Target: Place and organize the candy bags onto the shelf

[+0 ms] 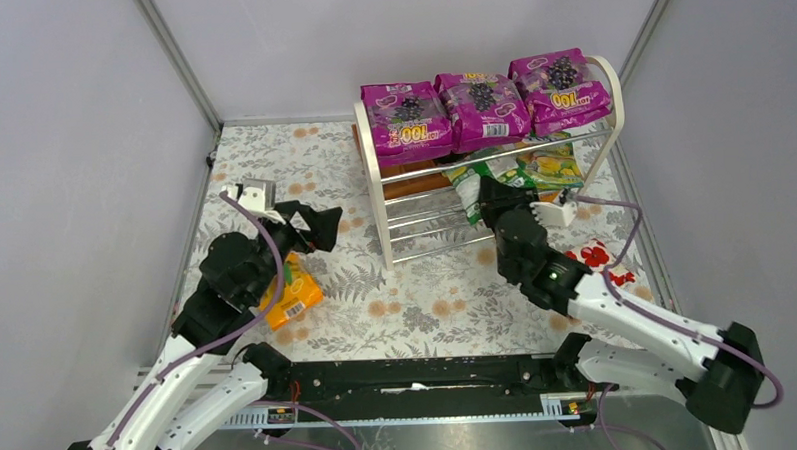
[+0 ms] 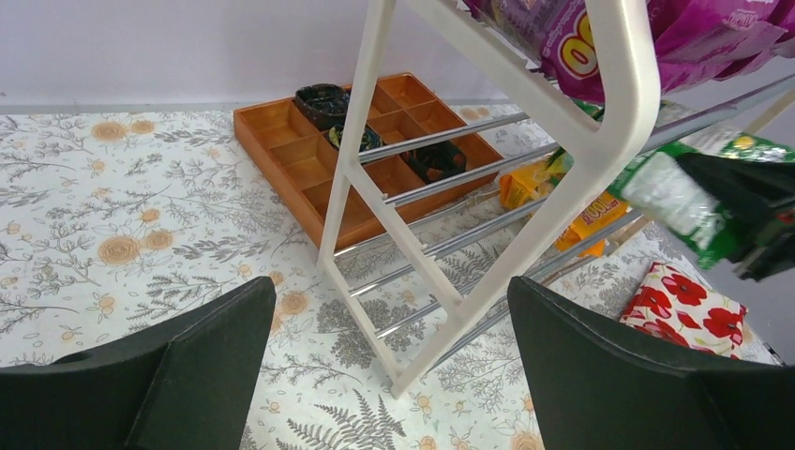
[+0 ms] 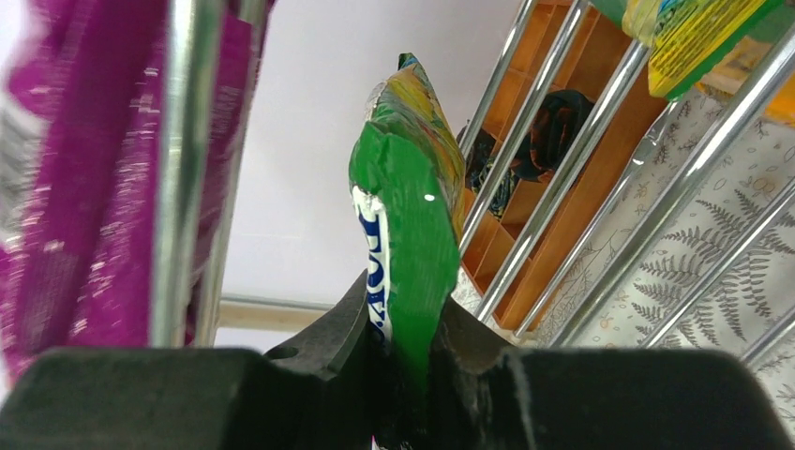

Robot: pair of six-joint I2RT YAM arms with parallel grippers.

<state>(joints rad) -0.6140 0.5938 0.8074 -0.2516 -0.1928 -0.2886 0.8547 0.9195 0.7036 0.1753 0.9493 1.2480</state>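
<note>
Three magenta bags (image 1: 485,107) are sitting on the shelf (image 1: 370,166), right fingers (image 3: 328,347) are clamping the green-white bag (image 3: 403,234), left fingers (image 2: 187,366) gaping, orange bag (image 1: 295,299) waiting.

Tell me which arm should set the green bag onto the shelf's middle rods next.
Right. The right gripper is shut on the green bag at the shelf's middle rods; the left gripper is open, empty, outside the end panel.
</note>
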